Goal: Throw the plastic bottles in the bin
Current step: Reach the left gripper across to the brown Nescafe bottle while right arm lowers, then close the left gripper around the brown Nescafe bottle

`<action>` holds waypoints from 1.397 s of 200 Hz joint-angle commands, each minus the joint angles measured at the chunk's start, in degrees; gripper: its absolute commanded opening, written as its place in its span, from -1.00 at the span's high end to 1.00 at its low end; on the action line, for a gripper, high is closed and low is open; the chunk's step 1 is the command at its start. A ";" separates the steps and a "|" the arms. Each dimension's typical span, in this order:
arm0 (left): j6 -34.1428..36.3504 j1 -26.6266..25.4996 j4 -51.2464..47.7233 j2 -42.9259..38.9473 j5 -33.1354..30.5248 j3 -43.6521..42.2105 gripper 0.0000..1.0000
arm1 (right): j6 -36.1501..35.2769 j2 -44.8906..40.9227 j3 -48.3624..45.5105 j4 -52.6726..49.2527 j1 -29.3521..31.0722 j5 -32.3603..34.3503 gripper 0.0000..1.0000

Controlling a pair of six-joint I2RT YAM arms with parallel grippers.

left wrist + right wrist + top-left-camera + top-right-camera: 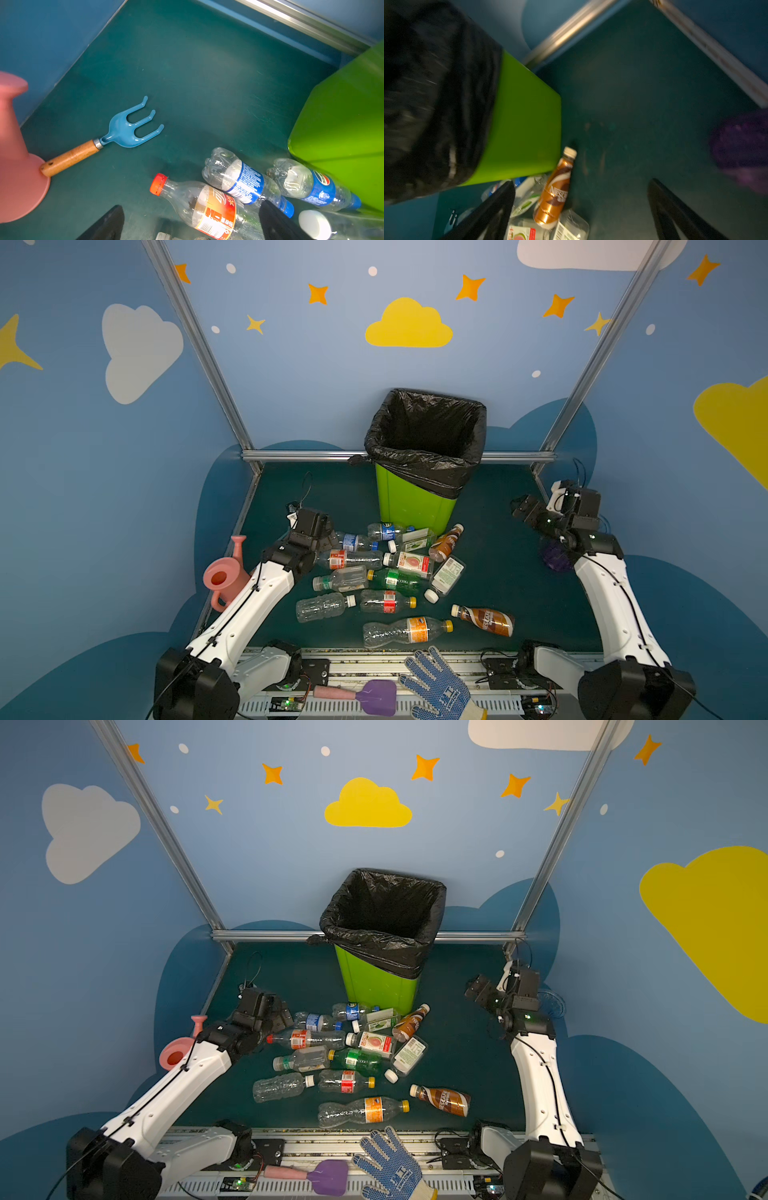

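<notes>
Black, the left fingers (110,222) stand wide apart and grip nothing. In the left wrist view a red-capped bottle (187,197) lies on the counter (207,83) between them; whether they touch it cannot be told. The right fingers (496,207) are spread just as wide and are empty. In both top views they hang above bare counter to the right of the bin (411,506), apart from it.

The bottles (395,578) lie on their sides in a loose heap in front of the bin, the nearest ones just beside its base. A brown one (484,620) lies apart, nearer the front edge. The bin stands at the back middle, lime green, with a black bag (428,427) folded over its rim. Its inside is too dark to read.

The counter is dark teal. A pink watering can (224,576) stands at its left edge with a blue rake (124,133) beside it, the wooden handle's end at the can's base. A purple vase (555,558) shows under the right arm. On the front rail lie a dotted glove (440,689) and a purple spade (376,697). Blue walls (311,385) carry clouds and stars.
</notes>
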 commanded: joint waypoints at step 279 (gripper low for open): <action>52.34 -53.60 5.69 54.82 29.35 42.84 -0.97 | 3.02 -9.95 -20.39 0.32 -26.69 -12.55 -0.96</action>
